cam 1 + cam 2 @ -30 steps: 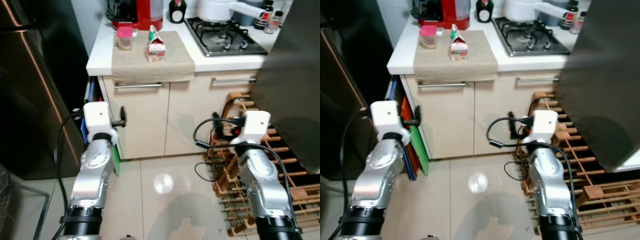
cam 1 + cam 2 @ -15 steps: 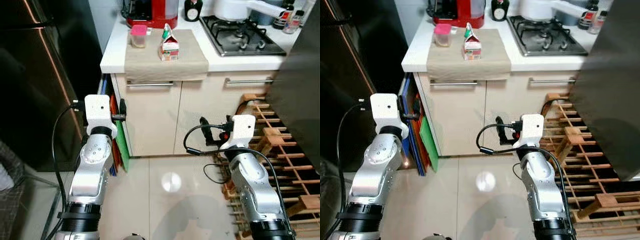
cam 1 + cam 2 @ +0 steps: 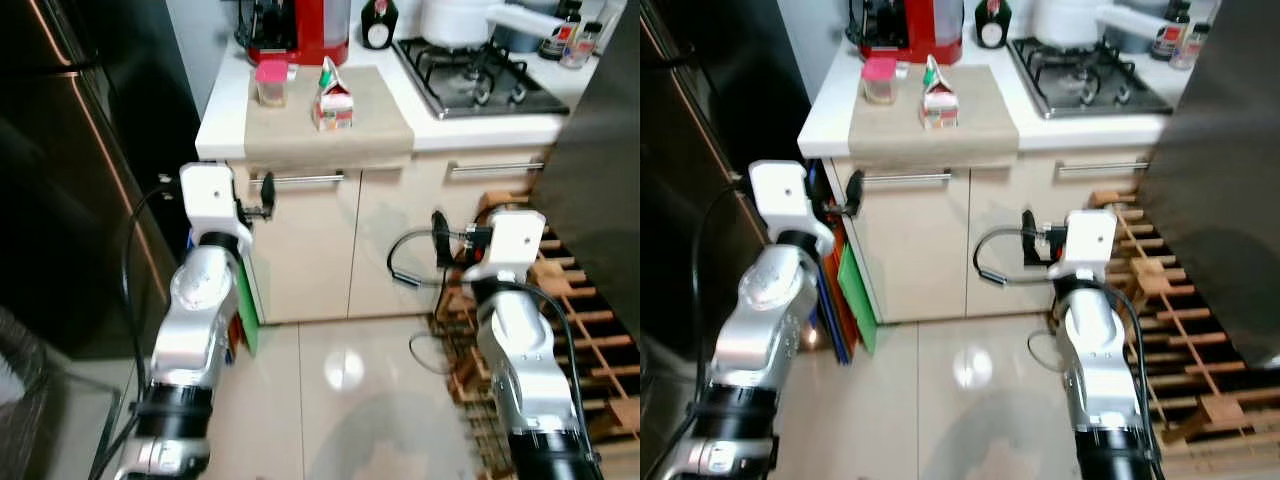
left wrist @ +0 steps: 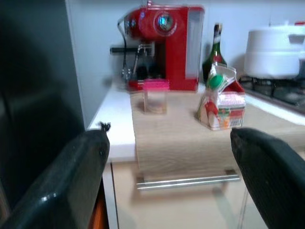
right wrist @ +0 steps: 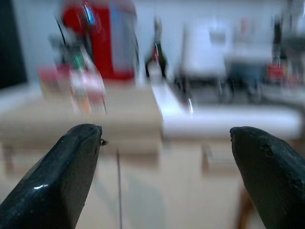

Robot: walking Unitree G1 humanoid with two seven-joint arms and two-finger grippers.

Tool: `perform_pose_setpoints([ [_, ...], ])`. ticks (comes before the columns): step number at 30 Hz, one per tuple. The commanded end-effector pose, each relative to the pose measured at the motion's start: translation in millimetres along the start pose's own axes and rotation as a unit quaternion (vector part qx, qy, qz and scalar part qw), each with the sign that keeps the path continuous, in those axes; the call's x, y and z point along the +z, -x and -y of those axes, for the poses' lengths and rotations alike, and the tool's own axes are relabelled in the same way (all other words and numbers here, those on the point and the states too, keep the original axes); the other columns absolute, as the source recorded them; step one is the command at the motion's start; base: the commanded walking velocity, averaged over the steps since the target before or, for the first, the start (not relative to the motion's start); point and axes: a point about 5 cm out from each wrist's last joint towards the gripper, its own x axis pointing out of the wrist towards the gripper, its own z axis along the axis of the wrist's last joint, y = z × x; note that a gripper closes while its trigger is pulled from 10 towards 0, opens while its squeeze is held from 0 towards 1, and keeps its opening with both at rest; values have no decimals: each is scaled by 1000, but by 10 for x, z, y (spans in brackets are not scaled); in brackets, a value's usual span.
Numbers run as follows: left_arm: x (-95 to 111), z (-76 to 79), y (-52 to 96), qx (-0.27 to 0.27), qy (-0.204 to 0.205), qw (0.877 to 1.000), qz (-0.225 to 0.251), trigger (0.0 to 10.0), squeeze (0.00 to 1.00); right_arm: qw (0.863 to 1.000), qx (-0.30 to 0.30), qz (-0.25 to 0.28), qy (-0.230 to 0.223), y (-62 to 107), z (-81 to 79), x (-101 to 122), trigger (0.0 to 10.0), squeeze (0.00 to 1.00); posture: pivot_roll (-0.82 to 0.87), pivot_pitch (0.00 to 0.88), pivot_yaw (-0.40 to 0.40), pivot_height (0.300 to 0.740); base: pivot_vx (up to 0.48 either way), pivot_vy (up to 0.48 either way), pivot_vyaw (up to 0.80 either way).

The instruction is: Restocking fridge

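Note:
A small milk carton (image 3: 333, 98) with a green cap stands on a beige mat (image 3: 330, 125) on the white counter. A clear jar with a pink lid (image 3: 271, 83) stands just left of it. My left gripper (image 3: 262, 195) is open, held in front of the counter a little above its top, its fingers (image 4: 66, 181) wide apart and pointing at the carton (image 4: 221, 105) and jar (image 4: 155, 95). My right gripper (image 3: 440, 235) is also open and empty, lower and to the right, before the cabinet doors. The right wrist view is blurred; the carton (image 5: 86, 88) shows above its left finger.
A dark fridge (image 3: 60, 200) stands at the left, and a dark grey panel (image 3: 600, 170) at the right. A wooden rack (image 3: 590, 330) lies on the floor at the right. A red coffee machine (image 4: 164, 47), a bottle (image 4: 215, 45) and a gas hob (image 3: 480, 85) are on the counter.
The camera has shifted as I moved. Both arms have risen towards the counter; the left gripper now sits higher than the cabinet handle.

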Motion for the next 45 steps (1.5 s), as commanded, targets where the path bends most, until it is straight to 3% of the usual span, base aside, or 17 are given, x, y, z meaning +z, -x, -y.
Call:
perform_pose_setpoints([
  [1, 70, 112, -31, -18, 11, 1000, 15, 10000, 0, 1000, 1, 4, 7, 3, 40, 26, 10000, 361, -103, 0, 62, 740, 480, 0, 0],
  [11, 87, 150, -53, -25, 13, 999, 21, 10000, 0, 1000, 16, 1, -6, -24, -32, 16, 10000, 408, -95, 0, 62, 740, 480, 0, 324],
  [16, 135, 185, -74, -34, 13, 999, 31, 10000, 0, 1000, 0, -3, -2, -33, -10, 4, 10000, 353, -94, 0, 63, 740, 480, 0, 0],
  [20, 235, 138, -105, -13, -16, 998, 55, 10000, 0, 1000, -1, 27, 6, -54, -10, 129, 10000, 361, -95, 0, 65, 740, 480, 0, 0],
  [22, 256, 127, -113, -9, -14, 998, 59, 10000, 0, 1000, -1, 31, 6, -59, -10, 150, 10000, 361, -95, 0, 65, 740, 480, 0, 0],
  [25, 273, 113, -142, 2, 32, 998, 47, 10000, 0, 1000, 1, 30, 6, -65, -11, 151, 10000, 357, -95, 0, 63, 740, 480, 0, 0],
  [27, 295, 116, -151, 3, 41, 998, 49, 10000, 0, 1000, 1, 30, 6, -63, -14, 149, 10000, 357, -93, 0, 60, 740, 480, 0, 0],
  [34, 408, 230, -166, -40, 31, 996, 74, 10000, 0, 999, -13, 42, 11, -50, 2, 194, 10000, 361, -94, 0, 57, 740, 480, 0, 0],
  [36, 503, 277, -210, -59, 13, 994, 94, 10000, 0, 998, -40, 50, 18, -43, 71, 223, 10000, 369, -94, 0, 55, 740, 469, 0, 0],
  [40, 785, 311, -423, -75, 33, 989, 120, 10000, 0, 997, -59, 51, 28, -15, 152, 238, 10000, 376, -100, 0, 56, 740, 411, 0, 0],
  [45, 882, 321, -558, -81, 46, 989, 115, 10000, 0, 996, -62, 53, 31, -4, 154, 256, 10000, 376, -109, 0, 58, 740, 58, 0, 0],
])
